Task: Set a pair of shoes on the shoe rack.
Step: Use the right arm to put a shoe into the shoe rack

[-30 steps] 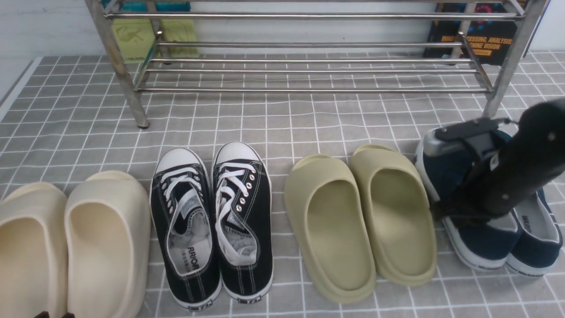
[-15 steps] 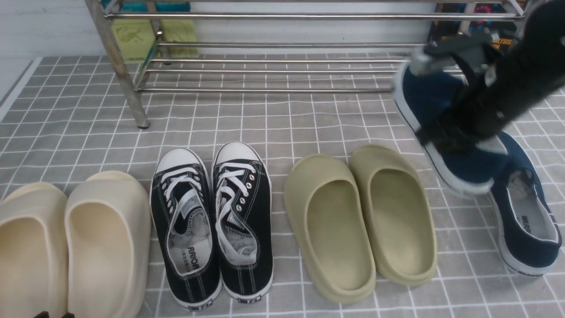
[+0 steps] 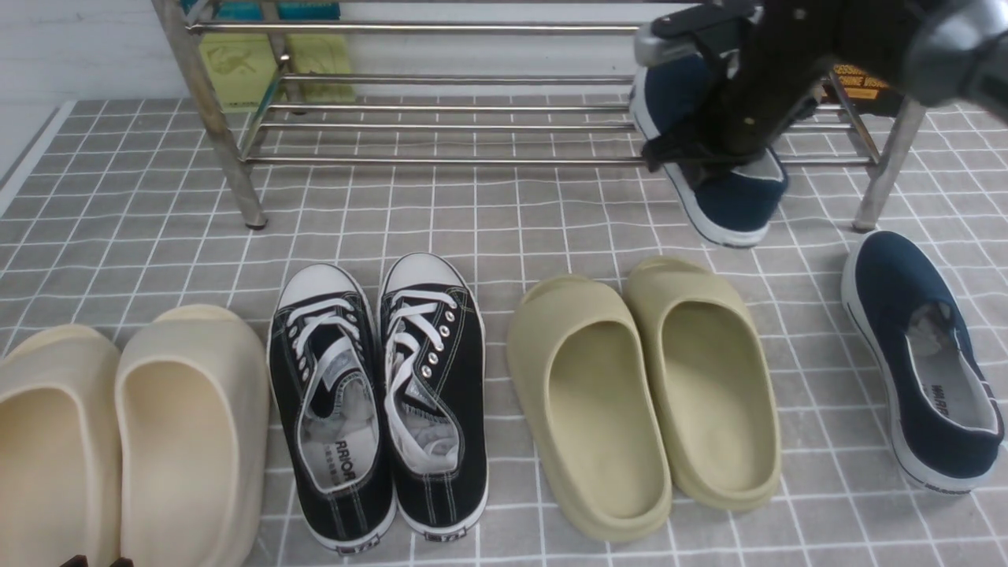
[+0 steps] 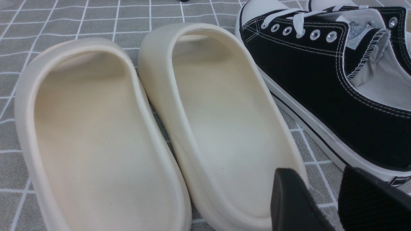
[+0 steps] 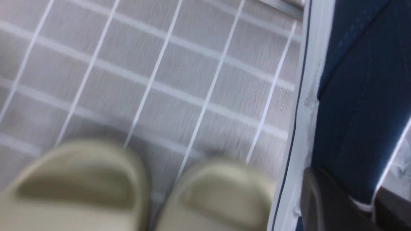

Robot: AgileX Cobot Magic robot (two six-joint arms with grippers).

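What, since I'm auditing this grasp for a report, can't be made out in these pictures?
- Hold of the right claw on the lifted navy shoe: its arm covers it in the front view, and the right wrist view is blurred.
- Top of the shoe rack: cut off by the front view's upper edge.
- The left claw: only fingertips show, at the left wrist view's edge.

A grey mat [image 3: 551, 213] with a white grid covers the floor, rumpled here and there. At its left edge a pale strip [image 3: 16, 142] of bare floor shows. Behind stands a white wall [image 3: 71, 47], with a green book [image 3: 236, 63] and a dark book [image 3: 874, 94] leaning against it. The light is soft and even.
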